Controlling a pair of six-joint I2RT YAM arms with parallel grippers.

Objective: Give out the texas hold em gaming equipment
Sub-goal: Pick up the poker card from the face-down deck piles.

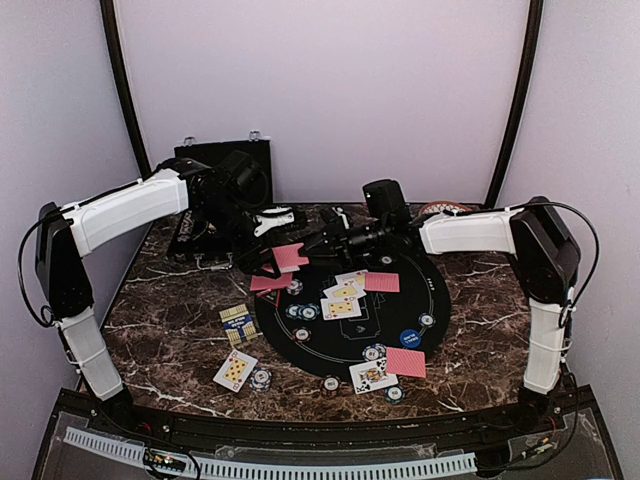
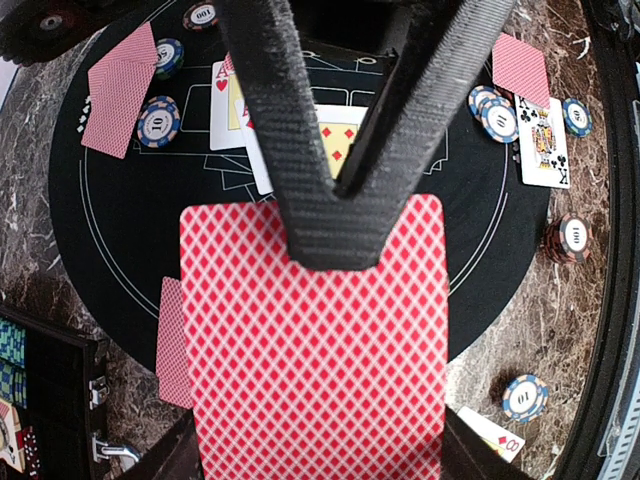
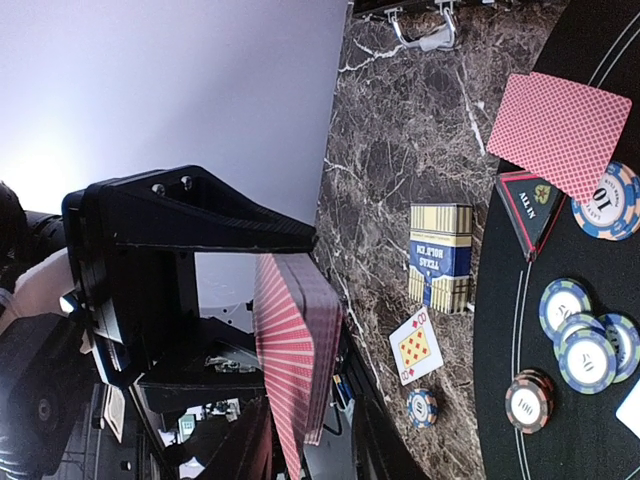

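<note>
Mat (image 1: 335,352) sits right of centre on the table (image 1: 170,330). Case (image 1: 215,155) at back-left corner. Card box (image 1: 238,323) just off mat's left edge. Face-up card (image 1: 235,370) with chip (image 1: 261,378) just beside it, near front edge. Three face-up cards (image 1: 343,297) mid-mat. Card stack (image 1: 290,256) above mat's back-left rim.

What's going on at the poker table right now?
The left gripper is clamped on a deck of red-backed cards over the edge of the black round mat. The right gripper has its fingers either side of the deck, apparently to draw a card; whether it grips yet is unclear. Other cards and chips lie spread on the mat and marble table.
</note>
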